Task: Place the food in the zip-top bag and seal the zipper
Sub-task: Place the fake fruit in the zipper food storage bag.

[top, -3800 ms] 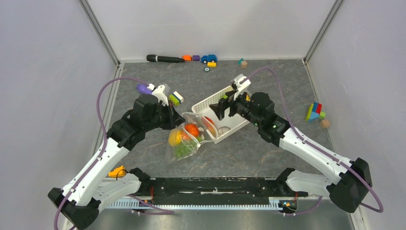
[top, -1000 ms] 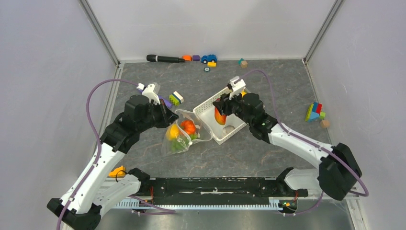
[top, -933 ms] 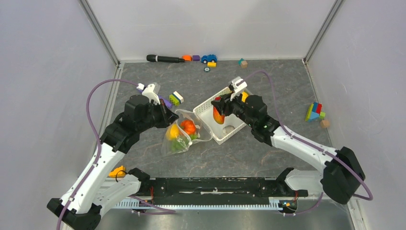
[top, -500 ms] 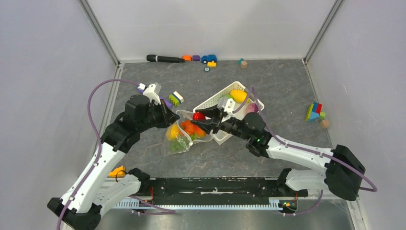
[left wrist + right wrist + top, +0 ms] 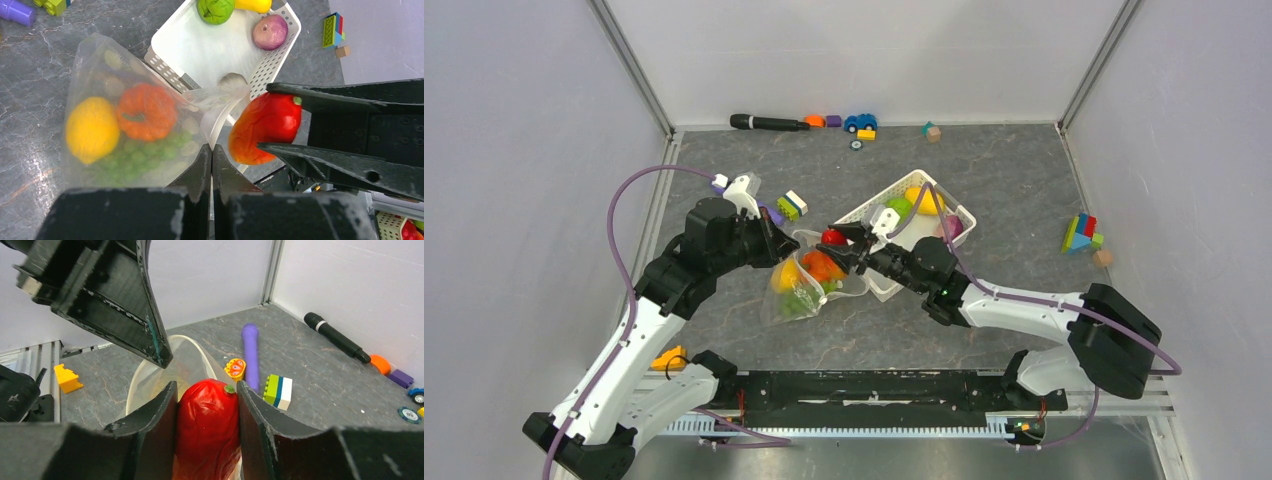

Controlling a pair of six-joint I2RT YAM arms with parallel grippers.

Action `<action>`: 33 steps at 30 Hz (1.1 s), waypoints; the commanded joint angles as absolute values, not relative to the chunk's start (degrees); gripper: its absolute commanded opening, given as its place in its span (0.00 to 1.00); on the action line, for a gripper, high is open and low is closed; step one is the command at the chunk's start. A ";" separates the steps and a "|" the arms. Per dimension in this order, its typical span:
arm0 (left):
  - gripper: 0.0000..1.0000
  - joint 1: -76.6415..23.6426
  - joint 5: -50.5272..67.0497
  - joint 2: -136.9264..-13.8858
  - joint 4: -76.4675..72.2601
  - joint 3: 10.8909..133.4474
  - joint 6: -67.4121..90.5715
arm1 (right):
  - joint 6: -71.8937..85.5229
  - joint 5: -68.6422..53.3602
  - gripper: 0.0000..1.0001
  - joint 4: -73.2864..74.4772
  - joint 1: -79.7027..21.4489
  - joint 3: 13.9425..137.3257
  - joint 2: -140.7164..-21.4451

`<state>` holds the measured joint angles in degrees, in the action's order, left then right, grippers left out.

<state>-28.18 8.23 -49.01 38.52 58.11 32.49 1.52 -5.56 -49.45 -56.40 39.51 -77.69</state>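
Yellow block: a small yellow plastic block [image 5: 669, 358] lies on the grey marbled table [image 5: 1014, 180], near the left arm's base.
Bag: the clear dotted zip-top bag [image 5: 95, 75] lies on the table left of the basket, its mouth gaping.
In the bag: a yellow round toy fruit [image 5: 91, 129], an orange pumpkin [image 5: 146, 111] and green grapes [image 5: 145, 152].
Left gripper [image 5: 211, 155]: fingers pressed together, pinching the bag's mouth edge.
Right gripper [image 5: 206, 390]: fingers part-way apart, clamped on a red-orange glossy toy fruit [image 5: 265, 127].
Red fruit's place: just at the bag's mouth; whether it has crossed the rim cannot be told.
Basket: the white lattice basket [image 5: 871, 205] holds a green fruit [image 5: 216, 9], a yellow mango [image 5: 254, 4] and a purple onion [image 5: 270, 31].
Far edge: a black microphone [image 5: 769, 122] and a blue toy car [image 5: 860, 121] lie by the back wall.
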 commanded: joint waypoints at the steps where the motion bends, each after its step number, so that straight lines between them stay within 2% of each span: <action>1: 0.02 -27.87 10.03 -48.60 35.06 58.32 31.85 | 0.53 -3.94 0.00 -52.43 -56.52 39.56 -79.03; 23: 0.02 -27.89 11.04 -48.69 34.80 58.15 32.06 | 4.23 -6.29 0.07 -48.96 -56.60 38.72 -81.98; 33: 0.02 -27.89 11.84 -48.86 34.54 57.93 32.19 | 4.82 -7.62 0.18 -49.57 -57.53 37.01 -81.80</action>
<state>-28.18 9.72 -49.04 38.39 57.71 32.49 4.08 -6.57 -47.97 -56.93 37.47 -81.65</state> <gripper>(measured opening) 0.022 0.464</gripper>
